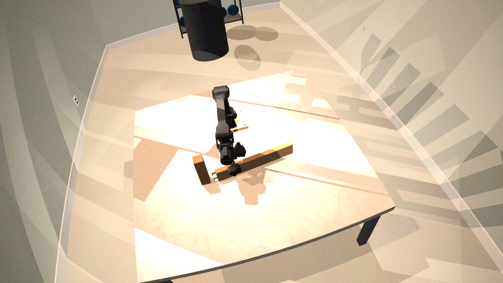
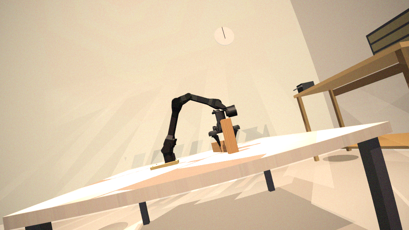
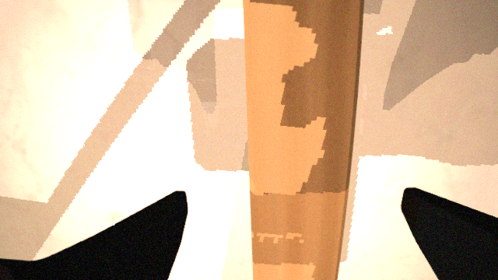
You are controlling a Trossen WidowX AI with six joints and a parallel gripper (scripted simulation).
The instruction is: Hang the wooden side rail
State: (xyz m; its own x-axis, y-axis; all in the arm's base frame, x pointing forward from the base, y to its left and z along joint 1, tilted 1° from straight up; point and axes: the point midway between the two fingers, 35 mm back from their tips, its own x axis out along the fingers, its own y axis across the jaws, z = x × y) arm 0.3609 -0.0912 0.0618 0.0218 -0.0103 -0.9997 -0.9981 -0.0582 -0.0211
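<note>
The wooden side rail (image 1: pixel 261 157) (image 3: pixel 299 136) lies flat on the table (image 1: pixel 316 197) (image 2: pixel 314 137). Its two steel hooks (image 1: pixel 213 175) point at the headboard post (image 1: pixel 201 168) (image 2: pixel 230 137), which stands upright just left of the rail's end. In the exterior view only the rail's end (image 2: pixel 215 147) shows, beside the post. My gripper (image 1: pixel 233 169) (image 2: pixel 226 134) (image 3: pixel 295 200) is open and points down over the rail near its hook end. One finger is on each side of the rail, clear of the wood. The pins inside the post's slot are hidden.
A thin wooden plate (image 1: pixel 240 129) (image 2: pixel 165 165) lies at the arm's base. A dark cylinder (image 1: pixel 207 31) and a rack stand on the floor behind the table. A wooden side table (image 2: pixel 357 68) stands at the right.
</note>
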